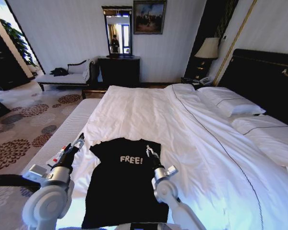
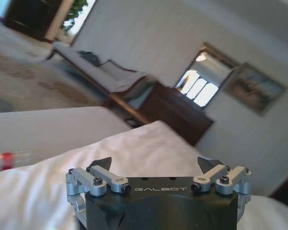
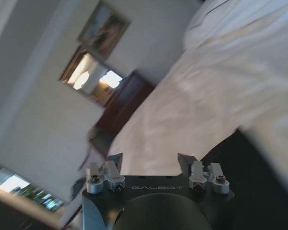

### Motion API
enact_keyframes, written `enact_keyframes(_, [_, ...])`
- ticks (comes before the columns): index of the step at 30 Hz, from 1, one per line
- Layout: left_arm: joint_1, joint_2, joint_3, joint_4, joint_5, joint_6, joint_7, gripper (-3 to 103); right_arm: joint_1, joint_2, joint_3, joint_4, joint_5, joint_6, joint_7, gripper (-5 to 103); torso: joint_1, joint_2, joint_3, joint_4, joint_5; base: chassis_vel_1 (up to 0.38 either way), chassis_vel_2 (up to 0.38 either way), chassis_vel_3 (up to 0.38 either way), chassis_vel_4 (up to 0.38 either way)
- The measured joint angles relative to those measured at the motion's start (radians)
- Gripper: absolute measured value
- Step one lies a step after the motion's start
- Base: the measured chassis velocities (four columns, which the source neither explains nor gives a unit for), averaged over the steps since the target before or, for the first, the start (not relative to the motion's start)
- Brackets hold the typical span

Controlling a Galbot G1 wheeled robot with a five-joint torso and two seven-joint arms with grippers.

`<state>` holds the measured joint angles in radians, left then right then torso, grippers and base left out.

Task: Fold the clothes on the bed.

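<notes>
Both grippers spread, right one above T-shirt (image 1: 122,187).

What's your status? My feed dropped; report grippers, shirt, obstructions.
Left gripper open, beside the T-shirt's left shoulder. Right gripper open, over its right shoulder. T-shirt flat on the bed, unfolded. Nothing in the way.

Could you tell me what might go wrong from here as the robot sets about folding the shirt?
The black T-shirt lies directly on the loose white duvet, so a hand closing on its edge might pinch duvet fabric too. The left hand sits beside the shirt's shoulder while the right hand hovers over the shirt, both open; uneven grips could skew the fold.
</notes>
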<state>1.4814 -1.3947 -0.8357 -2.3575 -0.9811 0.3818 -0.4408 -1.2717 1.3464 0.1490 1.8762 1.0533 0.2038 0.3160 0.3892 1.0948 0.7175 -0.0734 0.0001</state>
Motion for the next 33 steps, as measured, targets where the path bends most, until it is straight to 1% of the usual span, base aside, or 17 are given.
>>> enact_keyframes(2, [-0.044, 0.026, -0.008, 0.115, -0.012, -0.004, -0.014, 100, 0.0, 0.01, 0.044, -0.002, -0.007, 0.002, 0.034, 79, 0.0, 0.0, 0.0, 0.0, -0.0002, 0.0, 0.0, 0.0, 0.0])
enact_keyframes(3, [-0.044, 0.026, -0.008, 0.115, -0.012, -0.004, -0.014, 100, 0.0, 0.01, 0.044, -0.002, -0.007, 0.002, 0.034, 79, 0.0, 0.0, 0.0, 0.0, -0.0002, 0.0, 0.0, 0.0, 0.0])
enact_keyframes(4, [-0.067, 0.035, -0.008, 0.172, -0.02, -0.003, -0.017, 100, 0.0, 0.013, 0.059, -0.002, -0.009, 0.006, 0.035, 84, 0.0, 0.0, 0.0, 0.0, -0.0003, 0.0, 0.0, 0.0, 0.0])
enact_keyframes(5, [-0.079, 0.038, -0.006, 0.199, -0.024, -0.001, -0.019, 100, -0.001, 0.014, 0.065, -0.002, -0.011, 0.009, 0.034, 84, 0.0, 0.0, 0.0, 0.0, -0.0004, 0.0, 0.0, 0.0, 0.0])
enact_keyframes(6, [-0.114, 0.044, 0.011, 0.266, -0.04, 0.008, -0.02, 100, -0.004, 0.019, 0.072, 0.001, -0.02, 0.013, 0.028, 89, 0.0, 0.0, 0.0, 0.0001, -0.0002, 0.0, 0.0, 0.0, 0.0])
enact_keyframes(7, [-0.168, 0.049, 0.048, 0.358, -0.04, 0.015, -0.013, 100, -0.006, 0.029, 0.07, 0.003, -0.034, 0.015, 0.024, 98, 0.0, 0.0, 0.0, -0.0001, -0.0003, 0.0, 0.0, 0.0, 0.0])
enact_keyframes(8, [-0.187, 0.051, 0.059, 0.388, -0.039, 0.015, -0.009, 100, -0.006, 0.033, 0.069, 0.003, -0.039, 0.015, 0.024, 99, 0.0, 0.0, 0.0, -0.0002, -0.0001, 0.0, 0.0, 0.0, 0.0])
enact_keyframes(9, [-0.187, 0.051, 0.059, 0.388, -0.039, 0.015, -0.009, 100, -0.006, 0.033, 0.069, 0.003, -0.039, 0.015, 0.024, 99, 0.0, 0.0, 0.0, -0.0002, -0.0001, 0.0, 0.0, 0.0, 0.0])
enact_keyframes(10, [-0.222, 0.053, 0.079, 0.44, -0.056, 0.019, -0.005, 100, -0.005, 0.04, 0.065, -0.003, -0.049, 0.015, 0.024, 100, 0.0, 0.0, 0.0, 0.0, -0.0002, 0.0, 0.0, 0.0, 0.0])
enact_keyframes(13, [-0.276, 0.059, 0.117, 0.53, -0.125, 0.032, 0.009, 100, -0.004, 0.05, 0.06, -0.018, -0.062, 0.015, 0.025, 100, 0.0, 0.0, 0.0, 0.0, -0.0001, 0.0, 0.0, 0.0, 0.0])
enact_keyframes(15, [-0.281, 0.059, 0.122, 0.539, -0.13, 0.032, 0.012, 100, -0.004, 0.05, 0.06, -0.019, -0.063, 0.015, 0.025, 100, 0.0, 0.0, 0.0, 0.0, 0.0, 0.0, 0.0, 0.0, 0.0])
enact_keyframes(17, [-0.308, 0.058, 0.137, 0.598, -0.156, 0.036, 0.043, 100, -0.004, 0.049, 0.057, -0.024, -0.069, 0.015, 0.029, 100, 0.0, 0.0, 0.0, 0.0, 0.0, 0.0, 0.0, 0.0, 0.0])
enact_keyframes(18, [-0.315, 0.057, 0.138, 0.616, -0.164, 0.037, 0.047, 100, -0.005, 0.047, 0.056, -0.024, -0.071, 0.015, 0.032, 100, 0.0, 0.0, 0.0, 0.0001, 0.0, 0.0, 0.0, 0.0, 0.0])
enact_keyframes(19, [-0.315, 0.057, 0.138, 0.616, -0.164, 0.037, 0.047, 100, -0.005, 0.047, 0.056, -0.024, -0.071, 0.015, 0.032, 100, 0.0, 0.0, 0.0, 0.0001, 0.0, 0.0, 0.0, 0.0, 0.0])
enact_keyframes(24, [-0.344, 0.055, 0.145, 0.688, -0.17, 0.037, 0.049, 100, -0.015, 0.038, 0.059, -0.014, -0.076, 0.009, 0.048, 100, 0.0, 0.0, 0.0, 0.0002, 0.0, 0.0, 0.0, 0.0, 0.0])
enact_keyframes(28, [-0.357, 0.047, 0.165, 0.727, -0.137, 0.038, 0.045, 100, -0.021, 0.033, 0.069, -0.013, -0.076, 0.008, 0.057, 100, 0.0, 0.0, 0.0, -0.0001, 0.0, 0.0, 0.0, 0.0, 0.0])
enact_keyframes(33, [-0.331, 0.049, 0.172, 0.72, -0.106, 0.05, 0.041, 100, -0.022, 0.038, 0.074, -0.019, -0.077, 0.008, 0.061, 100, 0.0, 0.0, 0.0, -0.0002, 0.0, 0.0, 0.0, 0.0, 0.0])
